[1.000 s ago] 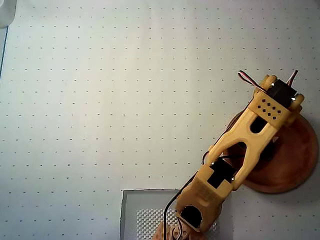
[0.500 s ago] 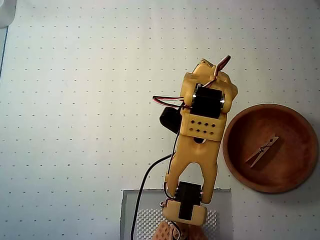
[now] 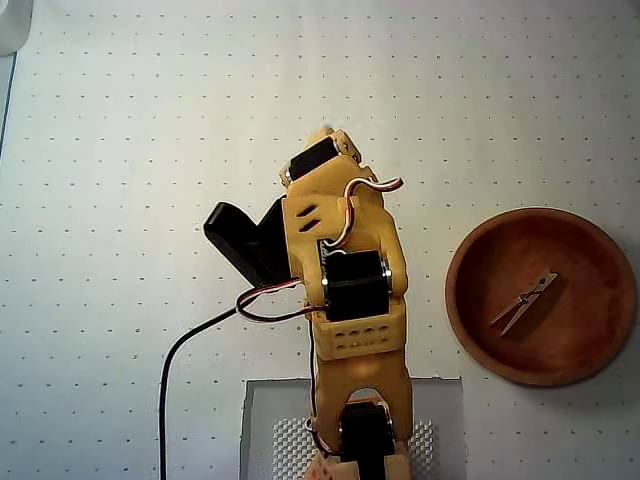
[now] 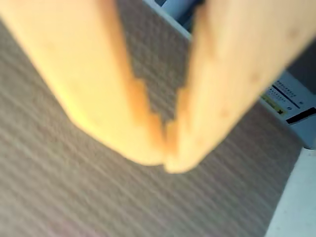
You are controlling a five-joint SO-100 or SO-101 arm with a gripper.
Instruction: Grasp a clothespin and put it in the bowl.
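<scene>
In the overhead view the pale wooden clothespin (image 3: 525,302) lies flat inside the reddish-brown wooden bowl (image 3: 457,295) at the right of the table. The yellow arm (image 3: 345,260) is folded up in the middle, well left of the bowl, and its own body hides its fingertips. In the wrist view my gripper (image 4: 165,158) fills the frame. Its two yellow fingers (image 4: 103,84) meet at the tips with nothing between them, above a grey textured surface. Bowl and clothespin are out of the wrist view.
A grey textured mat (image 3: 270,420) lies under the arm at the bottom of the overhead view. A black cable (image 3: 165,400) runs down to the bottom edge. A white object (image 3: 10,25) sits in the top left corner. The table is white with dots.
</scene>
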